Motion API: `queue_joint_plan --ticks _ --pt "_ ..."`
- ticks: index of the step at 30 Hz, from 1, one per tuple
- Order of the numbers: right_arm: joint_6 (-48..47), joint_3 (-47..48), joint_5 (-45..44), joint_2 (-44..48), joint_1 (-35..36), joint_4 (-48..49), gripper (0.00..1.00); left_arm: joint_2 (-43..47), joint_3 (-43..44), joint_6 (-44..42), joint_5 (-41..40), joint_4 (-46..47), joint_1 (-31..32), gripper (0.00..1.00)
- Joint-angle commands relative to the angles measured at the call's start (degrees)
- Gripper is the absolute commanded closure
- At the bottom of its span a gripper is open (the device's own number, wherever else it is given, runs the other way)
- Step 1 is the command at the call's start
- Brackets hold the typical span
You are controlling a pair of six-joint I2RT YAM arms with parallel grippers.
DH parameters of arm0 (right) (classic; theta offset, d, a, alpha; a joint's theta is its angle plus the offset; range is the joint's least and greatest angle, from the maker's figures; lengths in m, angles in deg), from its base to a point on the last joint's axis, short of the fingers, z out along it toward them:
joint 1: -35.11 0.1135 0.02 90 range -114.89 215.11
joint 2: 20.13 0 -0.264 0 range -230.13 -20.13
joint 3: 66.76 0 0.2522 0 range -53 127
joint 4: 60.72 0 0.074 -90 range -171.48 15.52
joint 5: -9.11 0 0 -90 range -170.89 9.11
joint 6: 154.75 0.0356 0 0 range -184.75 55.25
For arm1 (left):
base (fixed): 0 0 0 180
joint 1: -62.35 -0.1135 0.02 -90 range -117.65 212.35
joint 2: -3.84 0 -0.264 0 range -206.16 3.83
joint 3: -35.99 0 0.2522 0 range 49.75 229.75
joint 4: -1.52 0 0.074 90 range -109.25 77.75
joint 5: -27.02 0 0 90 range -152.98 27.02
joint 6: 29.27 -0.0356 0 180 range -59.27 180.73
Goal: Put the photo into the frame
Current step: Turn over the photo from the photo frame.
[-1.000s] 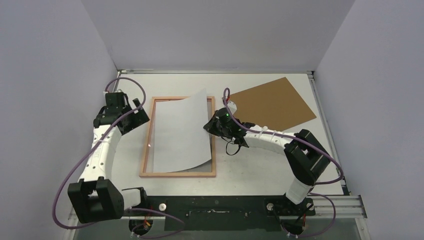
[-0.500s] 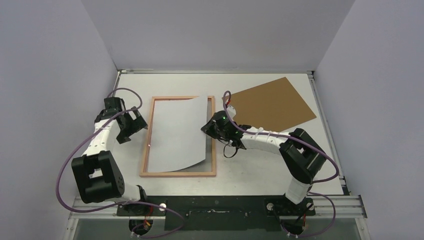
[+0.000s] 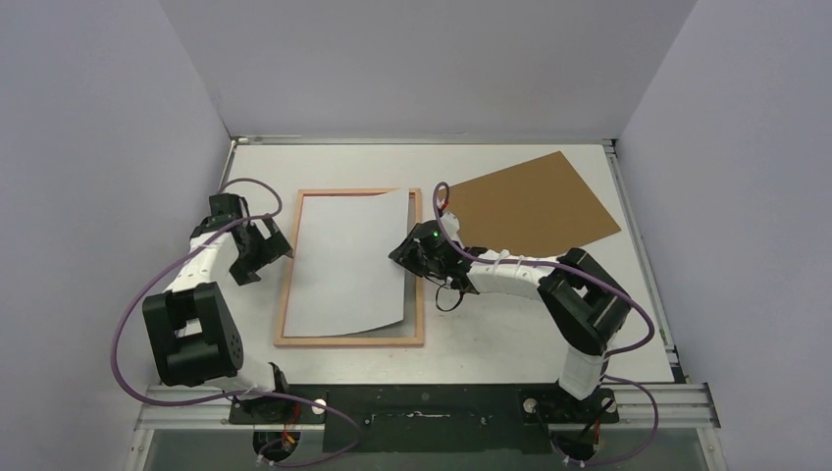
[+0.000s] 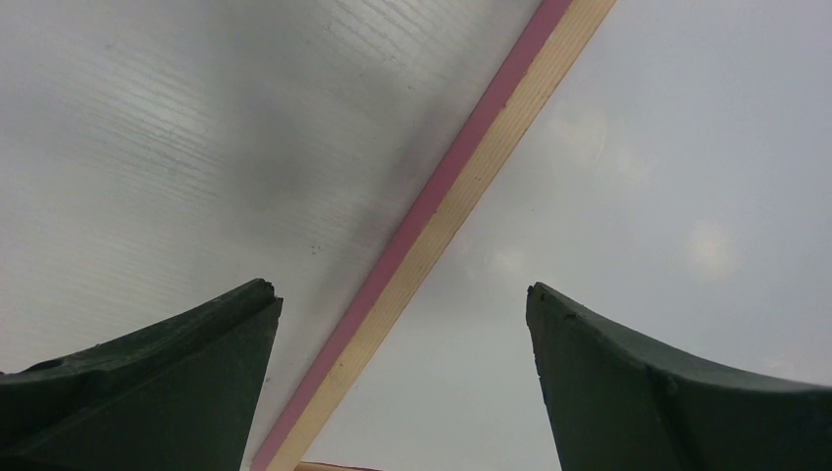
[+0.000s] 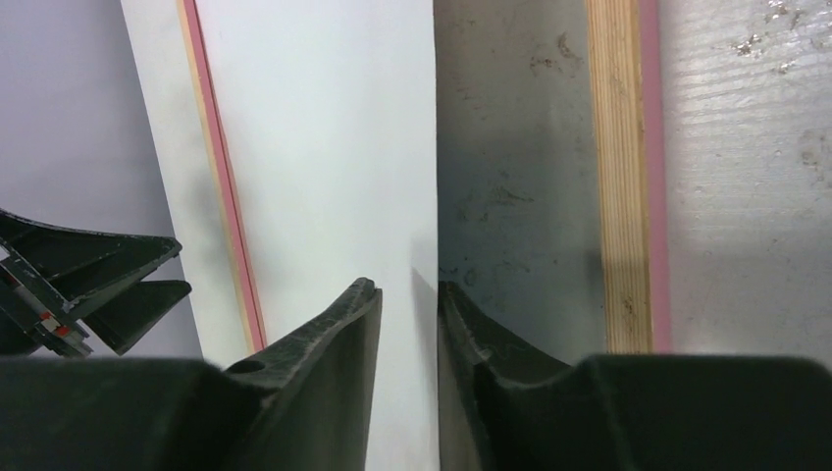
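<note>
The frame [image 3: 348,341] lies flat at mid-table, tan back up. The photo [image 3: 348,260] lies inside it, white back up, its near right corner still slightly raised. My right gripper [image 3: 404,257] is low over the photo's right edge. In the right wrist view its jaws [image 5: 407,289] stand a narrow gap apart, with the white photo [image 5: 324,147] showing between them and the frame's rail [image 5: 618,147] to the right. My left gripper [image 3: 275,250] is open and empty. It straddles the frame's left rail [image 4: 461,186] in the left wrist view [image 4: 402,294].
A brown cardboard backing board [image 3: 535,206] lies at the back right, just behind my right arm. A strip of bare grey surface [image 5: 510,196] shows between the photo's edge and the frame's right rail. Walls close in left, right and behind.
My right gripper has lowered the photo from a raised, curled pose to nearly flat inside the frame. My left arm has drawn back and lowered to the frame's left rail.
</note>
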State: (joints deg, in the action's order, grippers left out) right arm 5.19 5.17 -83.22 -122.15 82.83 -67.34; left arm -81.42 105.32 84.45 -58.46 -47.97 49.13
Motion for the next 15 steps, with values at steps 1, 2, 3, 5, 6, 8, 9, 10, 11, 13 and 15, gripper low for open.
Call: queue_joint_plan --ticks 1,2,3,5,6,8,9,10,11,13,15 --pt "-1.62 3.03 -1.1 1.05 0.08 -0.89 0.67 0.32 0.12 0.09 1.12 2.62 -0.32 0.03" --pt "-2.41 3.5 -1.33 1.37 0.09 -2.16 0.62 0.54 0.33 0.01 1.19 2.37 -0.32 0.03" --pt "-3.16 3.98 -1.51 1.6 0.08 -3.2 0.55 0.72 0.5 -0.12 1.13 2.19 -0.32 0.04" --pt "-5.27 5.54 -0.5 1.67 -0.27 -5.0 0.48 1.09 1.2 -0.25 1.37 1.43 -0.32 0.04" --pt "-6.52 6.46 1.21 1.58 -0.69 -5.83 0.45 1.31 1.69 -0.3 1.9 0.76 -0.32 0.03" --pt "-8.64 8.35 0.23 2.26 -0.91 -11.1 0.42 1.93 3.08 -0.66 3.29 -0.53 -0.3 0.04" --pt "-9.54 9.41 -0.92 2.83 -1.06 -13.81 0.41 2.21 3.74 -0.8 3.87 -1.07 -0.3 0.04" --pt "-10.22 10.14 -2.01 3.35 -1.34 -16.75 0.4 2.54 4.8 -0.91 4.63 -1.86 -0.32 0.04" --pt "-10.74 10.47 -3.02 4.18 -1.76 -18.85 0.39 2.74 5.6 -1.26 5.17 -2.63 -0.32 0.03" --pt "-11.9 10.76 -4.6 5.83 -2.7 -22.14 0.39 2.9 7.05 -1.97 5.83 -4.14 -0.32 0.03" --pt "-13.66 11.0 -6.63 7.75 -3.58 -24.89 0.38 2.9 8.11 -2.43 6.29 -5.37 -0.32 0.04"
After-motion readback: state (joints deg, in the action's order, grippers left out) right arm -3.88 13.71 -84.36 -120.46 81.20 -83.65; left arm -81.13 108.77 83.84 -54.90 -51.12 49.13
